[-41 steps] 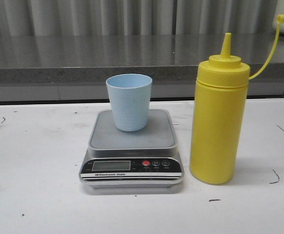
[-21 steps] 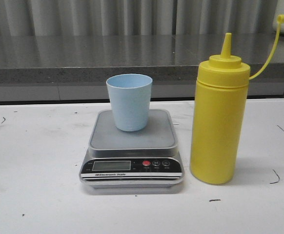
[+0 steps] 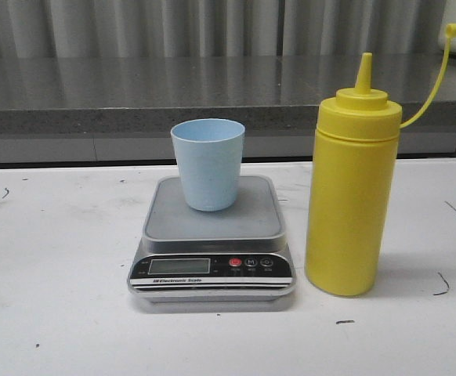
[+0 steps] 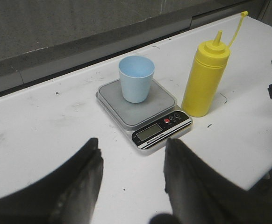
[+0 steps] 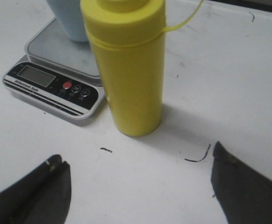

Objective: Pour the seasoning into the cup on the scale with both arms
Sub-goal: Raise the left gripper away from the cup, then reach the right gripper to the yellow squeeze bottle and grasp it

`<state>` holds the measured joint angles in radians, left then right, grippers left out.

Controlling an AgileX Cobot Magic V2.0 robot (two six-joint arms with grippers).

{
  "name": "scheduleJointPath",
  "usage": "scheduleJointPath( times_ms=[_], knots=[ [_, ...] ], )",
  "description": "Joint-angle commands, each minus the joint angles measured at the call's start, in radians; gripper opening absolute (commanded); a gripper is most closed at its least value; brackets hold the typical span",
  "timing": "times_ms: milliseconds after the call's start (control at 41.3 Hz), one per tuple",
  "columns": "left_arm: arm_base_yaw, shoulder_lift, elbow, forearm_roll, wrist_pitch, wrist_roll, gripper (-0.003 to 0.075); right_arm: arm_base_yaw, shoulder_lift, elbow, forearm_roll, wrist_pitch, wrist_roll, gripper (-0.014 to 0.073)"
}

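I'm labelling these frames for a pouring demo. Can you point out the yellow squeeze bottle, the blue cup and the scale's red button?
yellow squeeze bottle [image 3: 348,211]: front view, middle of its body.
blue cup [image 3: 208,168]: front view, its side wall.
red button [image 3: 235,263]: front view, on the scale's control strip, right of the display.

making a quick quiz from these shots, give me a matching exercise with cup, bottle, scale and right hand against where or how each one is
Things:
1. cup
2. bottle
3. scale
4. right hand

Places or states:
A. open, empty, near the bottle
B. flat on the white table, display facing the camera
C. upright on the steel platform
D. standing on the table to the right of the scale

Pairs: 1-C, 2-D, 3-B, 4-A
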<state>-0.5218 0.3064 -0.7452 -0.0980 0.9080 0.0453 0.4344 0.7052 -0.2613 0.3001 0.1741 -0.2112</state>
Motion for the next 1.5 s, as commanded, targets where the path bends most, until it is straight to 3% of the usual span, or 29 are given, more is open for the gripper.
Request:
scheduleJointPath(
  times_ms=[0, 435, 726, 919, 1234, 1476],
  knots=[
    [-0.007, 0.011, -0.022, -0.007, -0.073, -0.010, 0.0316, 0.045, 0.048, 0.016, 0.014, -0.174, -0.008, 0.0624],
    [-0.007, 0.011, -0.022, -0.007, -0.073, -0.010, 0.0316, 0.091, 0.256, 0.117, -0.073, -0.607, -0.008, 0.0624],
    [-0.007, 0.011, -0.022, -0.007, -0.073, -0.010, 0.0316, 0.091, 0.388, 0.117, -0.178, -0.846, 0.097, 0.0624],
    [-0.007, 0.011, -0.022, -0.007, -0.073, -0.010, 0.0316, 0.090, 0.558, 0.117, -0.186, -1.053, 0.098, 0.0624],
    [-0.007, 0.011, -0.022, -0.007, -0.073, -0.010, 0.0316, 0.090, 0.855, 0.115, -0.192, -1.463, 0.211, 0.0624],
    [-0.007, 0.011, -0.022, -0.007, -0.073, -0.010, 0.0316, 0.090, 0.990, 0.028, -0.234, -1.460, 0.262, 0.0624]
  ],
)
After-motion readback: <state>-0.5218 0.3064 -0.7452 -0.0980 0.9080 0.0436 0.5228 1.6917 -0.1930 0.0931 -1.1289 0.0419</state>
